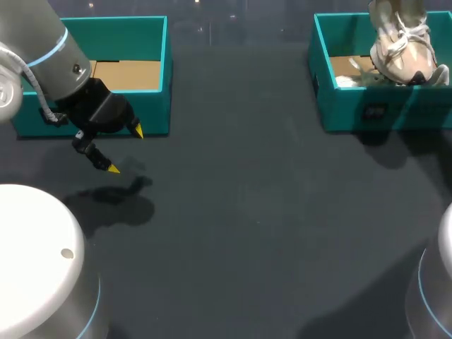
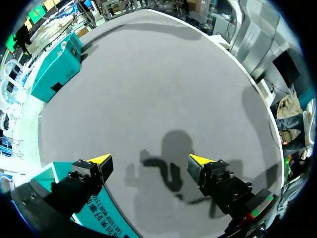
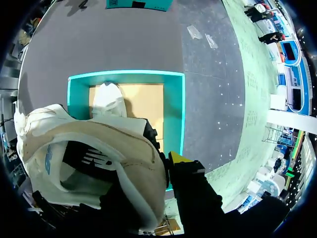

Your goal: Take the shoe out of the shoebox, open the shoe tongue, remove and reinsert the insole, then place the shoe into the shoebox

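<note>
One shoe [image 3: 94, 144] clamped in right pincer [image 3: 162, 148] over one shoebox [image 1: 353, 113]; second shoebox [image 1: 152, 106] beside open left pincer [image 1: 126, 150].

cream shoe [image 1: 400, 53], teal shoebox [image 1: 417, 116], grey table [image 1: 247, 212]

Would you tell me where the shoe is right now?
Head view's far right: the shoe hangs in the right gripper, above the right-hand shoebox.

a robot lab: my left arm [image 1: 42, 60] above a dark grey table [image 1: 254, 226] with a teal shoebox [image 1: 385, 116].
</note>
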Robot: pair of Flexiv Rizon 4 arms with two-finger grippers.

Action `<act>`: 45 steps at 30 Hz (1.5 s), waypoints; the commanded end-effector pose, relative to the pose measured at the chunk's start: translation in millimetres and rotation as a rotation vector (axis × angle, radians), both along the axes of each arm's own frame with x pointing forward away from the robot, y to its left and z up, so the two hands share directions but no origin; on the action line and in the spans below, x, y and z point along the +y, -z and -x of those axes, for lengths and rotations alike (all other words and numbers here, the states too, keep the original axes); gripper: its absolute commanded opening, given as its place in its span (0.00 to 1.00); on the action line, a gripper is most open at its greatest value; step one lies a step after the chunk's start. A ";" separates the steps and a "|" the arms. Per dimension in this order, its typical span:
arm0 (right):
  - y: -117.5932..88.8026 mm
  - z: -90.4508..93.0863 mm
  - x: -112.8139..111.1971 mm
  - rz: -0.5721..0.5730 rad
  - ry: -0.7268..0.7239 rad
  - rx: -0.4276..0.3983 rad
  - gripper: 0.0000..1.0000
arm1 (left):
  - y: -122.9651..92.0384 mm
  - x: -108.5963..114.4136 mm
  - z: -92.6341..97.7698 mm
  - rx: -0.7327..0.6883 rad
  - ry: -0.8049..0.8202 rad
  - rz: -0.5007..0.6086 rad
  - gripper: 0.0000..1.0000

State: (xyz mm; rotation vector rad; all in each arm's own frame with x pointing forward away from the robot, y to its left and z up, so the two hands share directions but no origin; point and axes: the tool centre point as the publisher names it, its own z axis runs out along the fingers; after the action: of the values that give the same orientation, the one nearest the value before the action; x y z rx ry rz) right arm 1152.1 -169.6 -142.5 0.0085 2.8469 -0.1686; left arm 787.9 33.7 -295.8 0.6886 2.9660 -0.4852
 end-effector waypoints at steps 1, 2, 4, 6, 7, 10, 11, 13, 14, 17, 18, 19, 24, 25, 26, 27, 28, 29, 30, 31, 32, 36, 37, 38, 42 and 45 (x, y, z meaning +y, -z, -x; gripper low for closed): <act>-3.3 -2.5 1.5 0.005 0.002 0.011 0.00 | -0.5 0.6 1.1 -0.002 0.000 -0.001 1.00; -3.3 -2.5 1.5 0.005 0.002 0.011 0.00 | -0.5 0.6 1.1 -0.002 0.000 -0.001 1.00; -3.3 -2.5 1.5 0.005 0.002 0.011 0.00 | -0.5 0.6 1.1 -0.002 0.000 -0.001 1.00; -3.3 -2.5 1.5 0.005 0.002 0.011 0.00 | -0.5 0.6 1.1 -0.002 0.000 -0.001 1.00; -3.3 -2.5 1.5 0.005 0.002 0.011 0.00 | -0.5 0.6 1.1 -0.002 0.000 -0.001 1.00; -4.4 -18.8 -22.3 -0.041 0.029 -0.025 0.00 | -0.5 0.6 1.1 -0.002 0.000 -0.001 1.00; -4.0 -24.9 -30.4 -0.037 0.037 -0.034 0.00 | -0.5 0.6 1.1 -0.002 0.000 -0.001 1.00; -3.8 -35.6 -44.7 -0.028 0.059 -0.053 0.00 | -0.5 0.6 1.1 -0.002 0.000 -0.001 1.00; -3.2 -40.3 -50.6 -0.021 0.064 -0.058 0.00 | -0.5 0.6 1.1 -0.002 0.000 -0.001 1.00; 0.2 -52.6 -65.8 -0.005 0.067 -0.068 0.00 | -0.5 0.6 1.1 -0.002 0.000 -0.001 1.00; 2.2 -56.2 -70.0 0.005 0.075 -0.068 0.00 | -0.5 0.6 1.1 -0.002 0.000 -0.001 1.00; 2.6 -57.5 -72.0 0.012 0.071 -0.070 0.00 | -0.5 0.6 1.1 -0.002 0.000 -0.001 1.00; 9.3 -68.0 -85.8 -0.011 0.038 -0.076 0.00 | -0.5 0.6 1.1 -0.002 0.000 -0.001 1.00; 10.4 -69.7 -87.9 -0.015 0.042 -0.075 0.00 | -0.5 0.6 1.1 -0.002 0.000 -0.001 1.00; 11.6 -72.4 -92.3 -0.024 0.062 -0.073 0.00 | -0.5 0.6 1.1 -0.002 0.000 -0.001 1.00; 12.4 -74.8 -96.5 -0.014 0.089 -0.072 0.00 | -0.5 0.6 1.1 -0.002 0.000 -0.001 1.00; 12.3 -76.6 -101.6 -0.021 0.113 -0.074 0.00 | -0.5 0.6 1.1 -0.002 0.000 -0.001 1.00; 11.8 -77.8 -107.3 -0.033 0.155 -0.074 0.00 | -0.5 0.6 1.1 -0.002 0.000 -0.001 1.00; 10.5 -78.3 -114.4 -0.059 0.205 -0.082 0.00 | -0.5 0.6 1.1 -0.002 0.000 -0.001 1.00; 9.0 -77.8 -121.5 -0.088 0.253 -0.099 0.00 | -0.5 0.6 1.1 -0.002 0.000 -0.001 1.00; 7.4 -76.8 -128.9 -0.092 0.323 -0.121 0.00 | -0.5 0.6 1.1 -0.002 0.000 -0.001 1.00; 3.4 -69.4 -156.5 -0.101 0.553 -0.182 0.00 | -0.5 0.6 1.1 -0.002 0.000 -0.001 1.00; 3.2 -67.2 -161.4 -0.103 0.612 -0.183 0.00 | -0.5 0.6 1.1 -0.002 0.000 -0.001 1.00; 3.2 -65.2 -166.1 -0.124 0.669 -0.182 0.00 | -0.5 0.6 1.1 -0.002 0.000 -0.001 1.00; 4.1 -50.8 -179.1 -0.223 0.930 -0.159 0.00 | -0.5 0.6 1.1 -0.002 0.000 -0.001 1.00; 4.1 -50.8 -179.1 -0.223 0.930 -0.159 0.00 | -0.5 0.6 1.1 -0.002 0.000 -0.001 1.00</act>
State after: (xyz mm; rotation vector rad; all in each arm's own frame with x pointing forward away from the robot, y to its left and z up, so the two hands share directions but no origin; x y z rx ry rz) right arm 1210.3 -351.9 -150.2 0.8769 2.6188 -0.0846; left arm 787.9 33.6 -295.8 0.6890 2.9659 -0.4852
